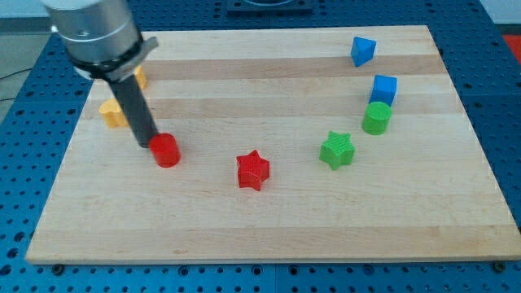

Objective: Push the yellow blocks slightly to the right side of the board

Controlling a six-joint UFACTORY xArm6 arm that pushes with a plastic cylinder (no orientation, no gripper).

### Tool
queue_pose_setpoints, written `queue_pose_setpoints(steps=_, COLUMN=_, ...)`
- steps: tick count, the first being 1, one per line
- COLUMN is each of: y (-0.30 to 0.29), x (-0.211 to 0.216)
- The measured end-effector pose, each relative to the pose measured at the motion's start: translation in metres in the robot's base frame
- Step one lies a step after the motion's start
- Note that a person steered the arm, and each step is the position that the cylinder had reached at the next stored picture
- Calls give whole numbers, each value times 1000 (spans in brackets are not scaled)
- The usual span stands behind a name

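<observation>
Hiding both yellow blocks (111, 112) partly | my tip (146, 145) touching red cylinder (165, 150)

No legible text, labels, brands or nos. anywhere: wooden board (269, 212), blocks and the arm housing at 11 o'clock all unmarked.

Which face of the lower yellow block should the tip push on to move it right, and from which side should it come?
Press on its left face, coming from the view's left. The yellow block sits at the board's left edge, partly hidden behind the rod. My tip is now to its lower right, beside the red cylinder, so it likely must circle round first.
</observation>
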State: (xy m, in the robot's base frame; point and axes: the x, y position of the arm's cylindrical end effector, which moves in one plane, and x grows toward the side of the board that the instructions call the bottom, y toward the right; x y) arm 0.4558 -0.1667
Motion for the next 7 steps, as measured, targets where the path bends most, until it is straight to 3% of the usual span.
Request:
queue_pose_setpoints(steps=1, y=6, x=17)
queue_pose_setpoints(steps=3, y=-137, x=8)
queue_pose_setpoints(steps=5, y=-107, x=-68)
queue_pose_setpoints(steps=7, y=-52, x=-61)
